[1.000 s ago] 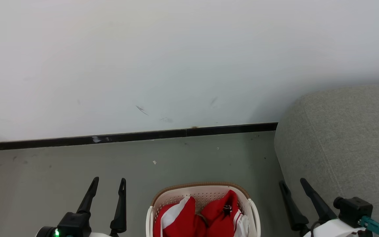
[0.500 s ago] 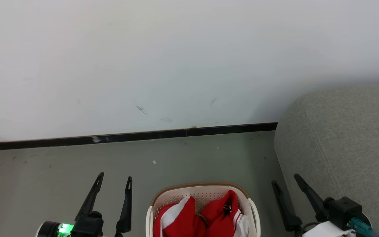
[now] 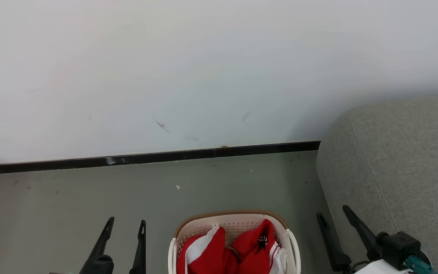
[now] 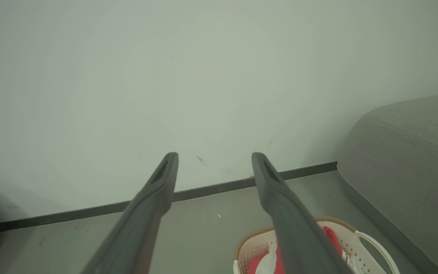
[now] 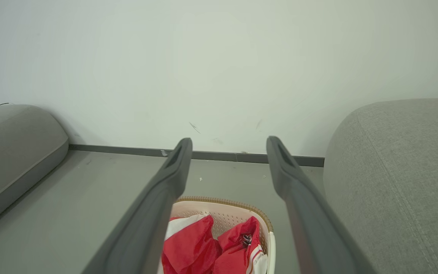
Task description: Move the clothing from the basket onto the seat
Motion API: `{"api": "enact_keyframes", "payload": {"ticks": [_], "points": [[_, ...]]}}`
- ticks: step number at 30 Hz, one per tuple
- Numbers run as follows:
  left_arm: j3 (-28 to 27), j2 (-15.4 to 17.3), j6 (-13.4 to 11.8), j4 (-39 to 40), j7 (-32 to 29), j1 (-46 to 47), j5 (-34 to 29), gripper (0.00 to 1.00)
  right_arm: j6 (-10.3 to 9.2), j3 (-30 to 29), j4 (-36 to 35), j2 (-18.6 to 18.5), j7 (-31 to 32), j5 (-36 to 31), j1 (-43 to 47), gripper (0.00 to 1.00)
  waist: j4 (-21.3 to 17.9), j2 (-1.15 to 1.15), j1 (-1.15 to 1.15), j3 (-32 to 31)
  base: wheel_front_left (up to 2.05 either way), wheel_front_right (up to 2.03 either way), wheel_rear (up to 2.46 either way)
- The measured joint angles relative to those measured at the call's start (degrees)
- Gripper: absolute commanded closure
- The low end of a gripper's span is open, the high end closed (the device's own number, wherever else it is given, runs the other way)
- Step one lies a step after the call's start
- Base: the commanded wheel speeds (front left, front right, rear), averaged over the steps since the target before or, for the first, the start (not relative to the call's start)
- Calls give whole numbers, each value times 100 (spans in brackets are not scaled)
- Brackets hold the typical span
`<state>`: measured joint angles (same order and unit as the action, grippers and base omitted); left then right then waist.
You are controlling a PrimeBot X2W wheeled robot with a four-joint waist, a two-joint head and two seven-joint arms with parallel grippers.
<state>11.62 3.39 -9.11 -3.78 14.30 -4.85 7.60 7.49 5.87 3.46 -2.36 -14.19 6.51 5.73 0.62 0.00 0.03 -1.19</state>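
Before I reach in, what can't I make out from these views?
- Head view: the bottom edge cuts off the near half of the basket, so how much clothing it holds is unknown.
- Left wrist view: a finger of the left gripper covers most of the clothing.
- Head view: the dark emblem is too small to read.
- All views: the seat runs off the right edge; its full extent is hidden.

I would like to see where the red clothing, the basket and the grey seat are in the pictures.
red clothing (image 3: 207, 255): head view, on the left red fold.
basket (image 3: 234, 212): head view, on the brown far rim.
grey seat (image 3: 401, 160): head view, on the top of the cushion.
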Motion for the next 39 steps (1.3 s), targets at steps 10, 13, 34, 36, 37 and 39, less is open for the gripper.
{"api": "enact_keyframes", "payload": {"ticks": [10,13,34,36,37,39], "points": [[-108,-11,-32,-27,0,3,80,0,0,-147,-51,4,0,1,-5,0,-1,0,-1,1,0,0,0],[-135,-13,-32,-27,0,4,98,0,0,-169,-67,5,0,1,-5,0,-1,0,0,0,0,0,0],[-174,-51,-32,-70,0,57,147,0,0,-158,-145,5,0,57,-4,0,-6,0,-1,92,0,0,0],[-171,-54,-31,-76,0,99,146,0,0,-165,-170,5,0,58,-3,0,-10,0,-1,114,0,0,0],[-167,-55,-29,-83,0,102,144,0,0,-172,-189,5,0,59,-3,0,-12,0,-1,126,0,0,0],[-153,-46,-15,-114,0,107,129,0,0,-194,-252,5,0,65,-2,0,-18,0,-1,154,0,0,0]]}}
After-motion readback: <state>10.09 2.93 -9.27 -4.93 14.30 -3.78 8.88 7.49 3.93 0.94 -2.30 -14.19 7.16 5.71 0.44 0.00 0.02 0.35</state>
